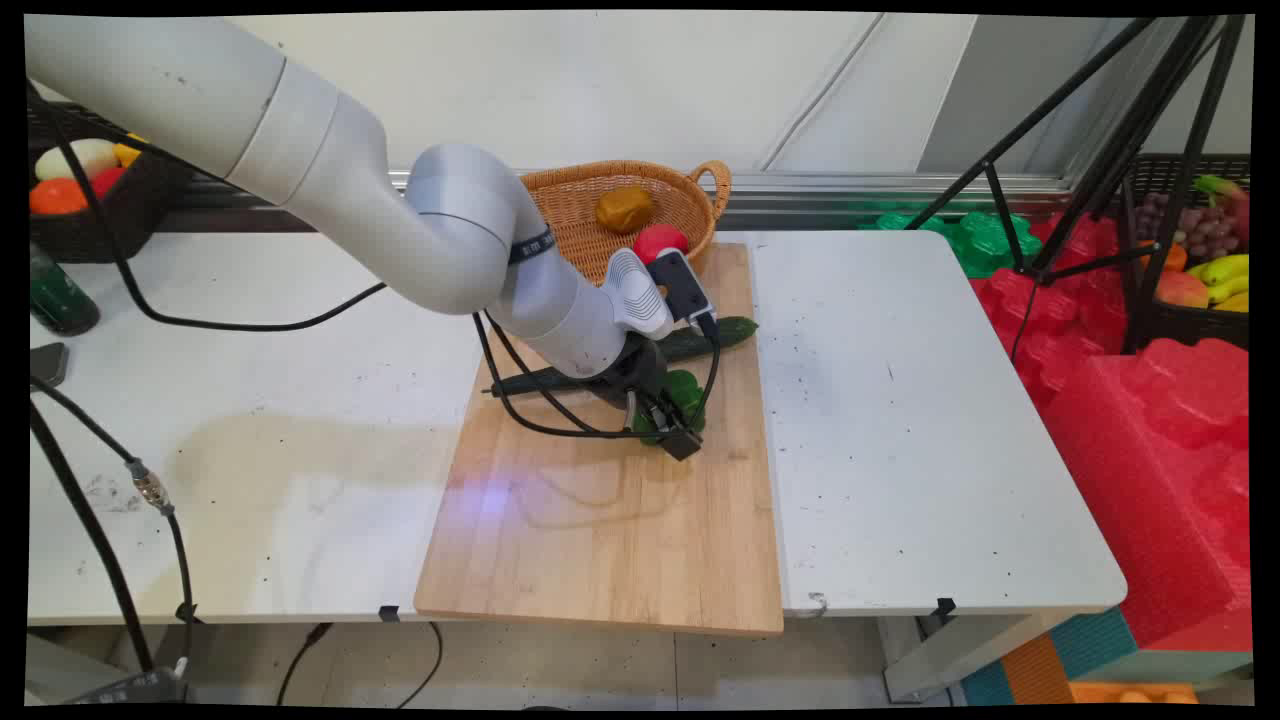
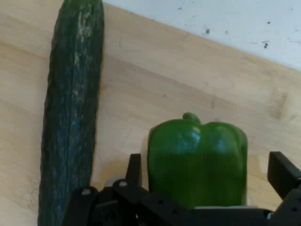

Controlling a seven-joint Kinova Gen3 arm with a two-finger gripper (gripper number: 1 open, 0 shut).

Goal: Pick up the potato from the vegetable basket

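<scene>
Far left of the main view, a dark basket (image 1: 85, 215) of mixed fruit sits at the back of the white bench (image 1: 900, 420), with a dark green bottle (image 1: 60, 295) just in front of it. Moving right, the wooden cutting board (image 1: 600, 540) takes up the middle of the frame. Along its far half lies a long cucumber (image 1: 735, 330), partly hidden by the arm. Just below it in the frame is a green bell pepper (image 1: 684, 388), and the claw (image 1: 665, 425) is down over it.

In the hand view the cucumber (image 2: 70, 122) runs up the left side and the pepper (image 2: 197, 160) sits lower centre, with one finger (image 2: 134, 169) on its left and the other off to its right. So the claw (image 2: 207, 188) is spread apart around the pepper, not clamped, with a visible gap on the right.

Upper centre of the main view there's a wicker basket (image 1: 700, 190) holding a brownish potato-like thing (image 1: 624, 208), and a red fruit (image 1: 660, 240) just inside the front of the basket.

What could go wrong, I'd guess: the pepper is smooth and rounded, so an off-centre squeeze could squirt it out sideways. The left finger is also near the cucumber and could nudge it rolling.
</scene>
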